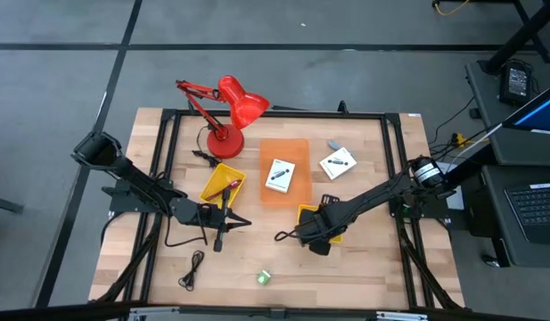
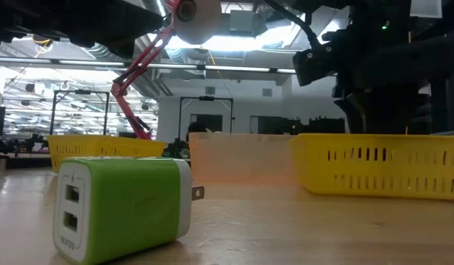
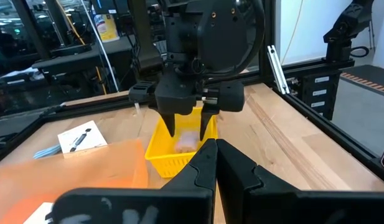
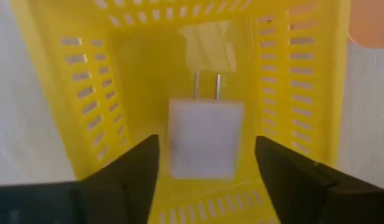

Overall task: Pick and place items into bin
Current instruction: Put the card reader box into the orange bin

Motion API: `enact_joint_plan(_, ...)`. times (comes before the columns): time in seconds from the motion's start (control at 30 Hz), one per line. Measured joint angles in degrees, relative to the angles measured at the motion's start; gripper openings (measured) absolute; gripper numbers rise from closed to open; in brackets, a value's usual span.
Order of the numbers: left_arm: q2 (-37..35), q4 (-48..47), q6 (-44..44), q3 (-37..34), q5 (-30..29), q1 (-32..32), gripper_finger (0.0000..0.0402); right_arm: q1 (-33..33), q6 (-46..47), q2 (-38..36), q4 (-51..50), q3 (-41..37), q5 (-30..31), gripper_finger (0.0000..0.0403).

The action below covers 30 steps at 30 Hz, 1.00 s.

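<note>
Right fingers (image 4: 207,171): spread apart above the yellow bin (image 4: 291,81), gripping nothing.
Pale plug adapter (image 4: 206,140): lying inside that bin, between the fingers.
Left fingers (image 3: 215,163): pressed together, beside that bin.

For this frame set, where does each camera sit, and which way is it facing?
High: overhead, straight down on table; both arms show.
Low: table height, level past green charger; arm overhead.
Left wrist: looks past its shut left gripper at the open right gripper above the yellow bin.
Right wrist: looks down into that bin at a white charger.
Shared: yellow bin.
</note>
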Motion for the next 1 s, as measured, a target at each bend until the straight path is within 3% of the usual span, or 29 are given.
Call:
enact_joint_plan(0.13, 0.0, -0.1, 0.0, 0.0, 0.0, 0.0, 0.0004, 0.0, -0.1, 0.0, 0.1, 0.0, 0.0, 0.0270)
enact_joint_plan(0.27, 0.0, -0.1, 0.0, 0.0, 0.0, 0.0, 0.0004, 0.0, -0.2, 0.0, -0.7, 1.0, 0.0, 0.0248)
enact_joint_plan(0.4, 0.0, -0.1, 0.0, 0.0, 0.0, 0.0, 0.0004, 0.0, -0.8, 0.0, -3.3, 3.8, -0.3, 0.0183)
enact_joint_plan(0.6, 0.0, -0.5, 0.0, 0.0, 0.0, 0.0, 0.0004, 0.0, -3.8, 0.0, -9.5, 9.9, -0.8, 0.0038)
enact_joint_plan(0.67, 0.0, -0.7, 0.0, 0.0, 0.0, 0.0, 0.0004, 0.0, -5.6, 0.0, -9.9, 11.3, -0.8, 0.0011)
enact_joint_plan(0.83, 0.0, -1.0, 0.0, 0.0, 0.0, 0.0, 0.0004, 0.1, -7.4, -0.4, -12.0, 13.3, -0.4, 0.0003)
enact_joint_plan(1.0, 0.0, -2.7, -2.1, 0.0, 0.0, 0.0, 0.0004, 0.6, -6.0, -5.5, -12.9, 13.3, 0.9, 0.0001)
